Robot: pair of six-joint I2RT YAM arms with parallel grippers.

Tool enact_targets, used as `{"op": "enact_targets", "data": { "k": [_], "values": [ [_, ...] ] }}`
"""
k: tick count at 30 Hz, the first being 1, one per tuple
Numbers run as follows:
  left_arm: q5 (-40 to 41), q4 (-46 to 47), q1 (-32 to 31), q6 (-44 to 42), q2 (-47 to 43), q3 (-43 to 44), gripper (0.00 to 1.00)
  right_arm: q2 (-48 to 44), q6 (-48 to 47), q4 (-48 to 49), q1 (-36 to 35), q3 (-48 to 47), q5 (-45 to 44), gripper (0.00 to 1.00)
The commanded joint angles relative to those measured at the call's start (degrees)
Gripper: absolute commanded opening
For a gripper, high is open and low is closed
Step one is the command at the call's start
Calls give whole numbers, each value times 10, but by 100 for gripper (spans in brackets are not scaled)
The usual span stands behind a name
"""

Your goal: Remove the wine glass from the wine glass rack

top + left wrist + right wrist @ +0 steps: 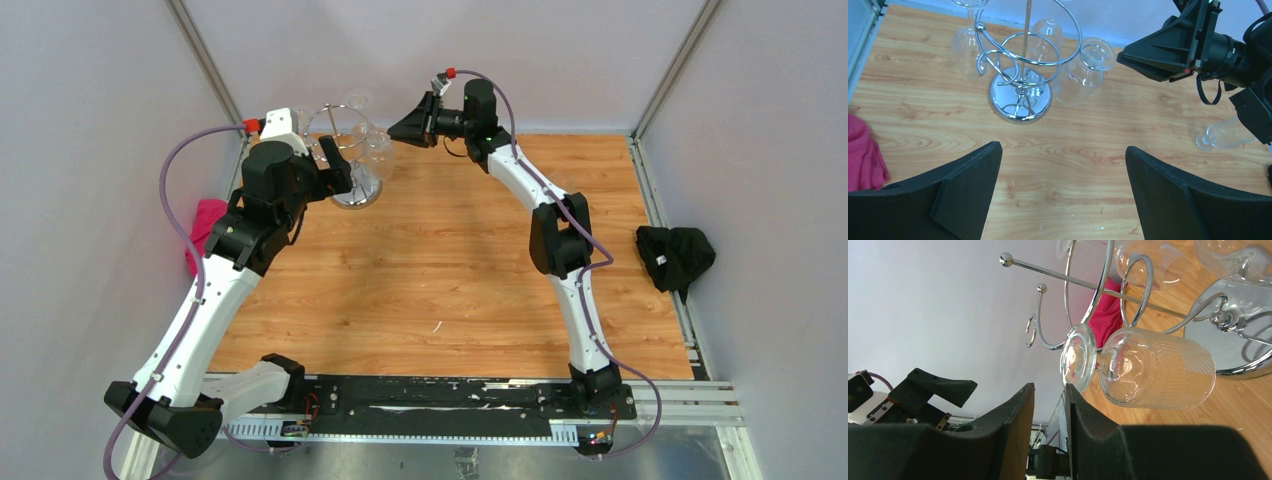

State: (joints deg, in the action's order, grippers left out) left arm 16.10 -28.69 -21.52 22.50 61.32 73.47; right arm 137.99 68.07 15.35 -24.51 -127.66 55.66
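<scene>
The chrome wine glass rack (1020, 97) stands at the table's back left, with its round mirrored base and thin pole (352, 165). Several clear glasses hang from its hooks. The nearest wine glass (1153, 371) hangs by its foot (1078, 362) from a curled hook, also seen as the wine glass (1079, 77). My right gripper (1049, 390) sits level with that foot, just short of it, its jaws a narrow gap apart with nothing between them. My left gripper (1063, 152) hovers wide open above the bare wood, in front of the rack's base.
Another clear glass (1225, 135) stands on the table under the right arm. A pink cloth (205, 230) sits at the left edge and a black cloth (675, 255) beyond the right edge. White walls close in behind the rack.
</scene>
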Motion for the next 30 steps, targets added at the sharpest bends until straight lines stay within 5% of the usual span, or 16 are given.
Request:
{"op": "enact_targets", "data": {
  "k": [1, 30],
  "values": [
    [9, 2, -3, -8, -12, -6, 100, -39, -15, 0, 11, 16, 0, 34],
    [20, -6, -3, -13, -24, -6, 100, 33, -37, -78, -3, -45, -8, 34]
  ]
}}
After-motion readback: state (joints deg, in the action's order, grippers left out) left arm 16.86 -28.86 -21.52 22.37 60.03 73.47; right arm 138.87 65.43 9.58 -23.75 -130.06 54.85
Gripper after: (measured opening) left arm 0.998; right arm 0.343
